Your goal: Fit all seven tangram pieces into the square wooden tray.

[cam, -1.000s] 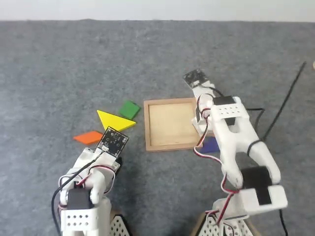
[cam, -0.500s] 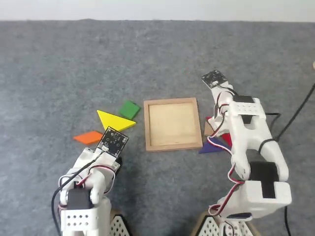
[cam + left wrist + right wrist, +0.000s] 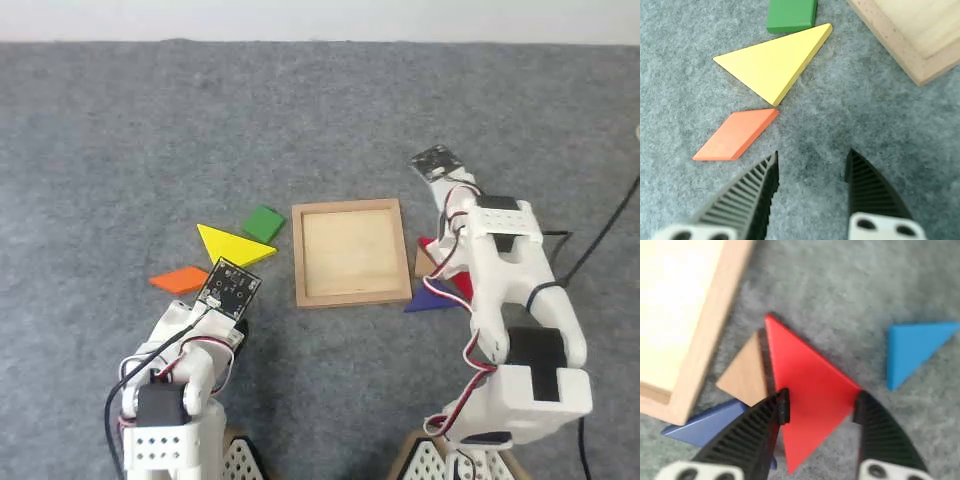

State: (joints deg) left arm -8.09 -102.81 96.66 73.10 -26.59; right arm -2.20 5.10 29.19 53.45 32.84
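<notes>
Wooden tray [image 3: 350,299] sits flat on your grey counter [image 3: 150,130], its floor bare wood; every visible piece lies outside it. On one side lie the green square [image 3: 263,222], yellow triangle [image 3: 233,245] and orange parallelogram [image 3: 180,280]. On the other side, the red triangle [image 3: 810,390] overlaps the tan triangle [image 3: 745,375] and dark blue triangle [image 3: 710,427], with the light blue triangle [image 3: 912,350] apart. Your left pincer [image 3: 810,175] is partly open, holding nothing, near the orange parallelogram. Your right pincer [image 3: 820,407] is spread over the red triangle, gripping nothing.
</notes>
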